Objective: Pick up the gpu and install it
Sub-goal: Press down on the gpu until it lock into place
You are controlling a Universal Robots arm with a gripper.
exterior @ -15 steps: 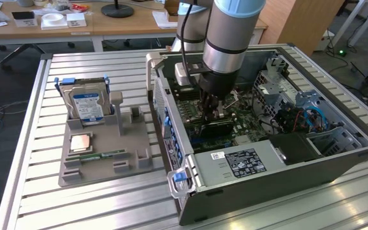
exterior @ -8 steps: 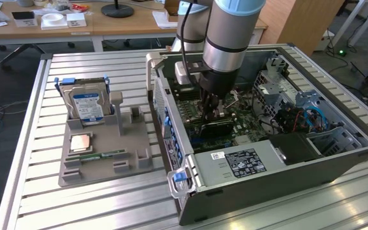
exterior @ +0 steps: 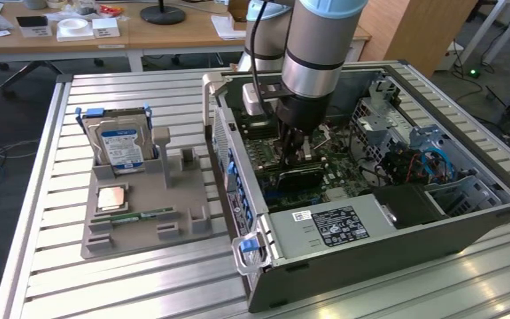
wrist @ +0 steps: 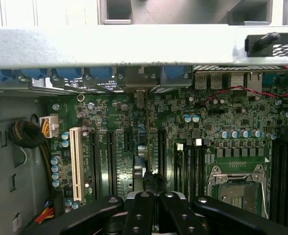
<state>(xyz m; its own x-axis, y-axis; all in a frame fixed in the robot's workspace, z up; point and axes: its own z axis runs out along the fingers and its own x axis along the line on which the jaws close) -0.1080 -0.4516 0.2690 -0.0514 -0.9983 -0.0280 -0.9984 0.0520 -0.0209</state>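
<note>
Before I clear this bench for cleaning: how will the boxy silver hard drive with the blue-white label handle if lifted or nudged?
The hard drive has a metal box shape, so it is probably stiff and heavy for its size. It stands on edge in the grey slotted holder; once free it would likely tip if pushed.

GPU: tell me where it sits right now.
In the exterior view the gpu stands on edge inside the open computer case, on the motherboard directly under the gripper.
</note>
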